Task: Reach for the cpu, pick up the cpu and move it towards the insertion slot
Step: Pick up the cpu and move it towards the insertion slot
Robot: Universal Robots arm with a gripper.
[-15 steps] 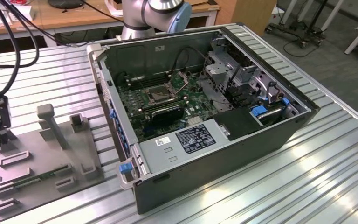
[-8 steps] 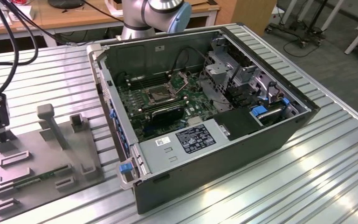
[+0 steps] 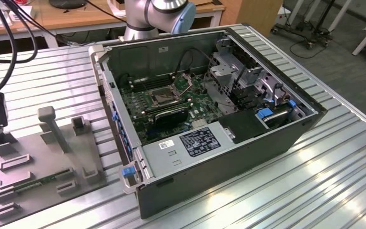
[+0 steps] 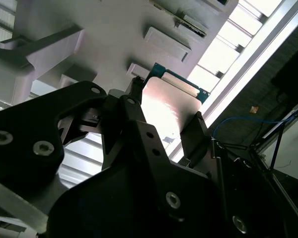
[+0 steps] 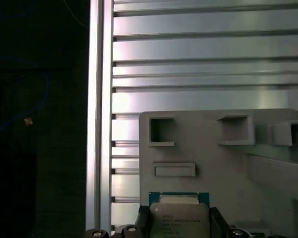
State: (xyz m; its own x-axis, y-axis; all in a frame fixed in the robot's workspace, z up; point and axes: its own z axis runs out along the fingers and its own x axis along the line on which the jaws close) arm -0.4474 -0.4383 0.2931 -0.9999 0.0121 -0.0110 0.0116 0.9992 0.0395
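— What's the gripper (image 4: 165, 118) doing right now?

— It's pinching the cpu (image 4: 170, 101). The two black fingers (image 4: 133, 99) are pressing against opposite edges of the chip. Its silvery plate is showing between them, and the greenish rim is peeking out at the far edge.

— Is it lifting clear of anything?

— I can't tell. The chip is hanging over the grey plastic tray (image 5: 213, 144), near the tray's edge. The tray's rectangular recesses (image 5: 162, 131) are lying just beyond it in both wrist views.

— And further out?

— In the exterior view the gripper is hovering over a corner of the tray at the exterior view's left. A green memory stick (image 3: 41, 182) is lying in one recess. Everything is resting on the slatted aluminium table (image 3: 335, 181).

— Where's the insertion slot?

— The insertion slot (image 3: 164, 98) is sitting on the green motherboard (image 3: 199, 112) inside the open computer case (image 3: 234, 157). That's well apart from the gripper, toward the exterior view's right.
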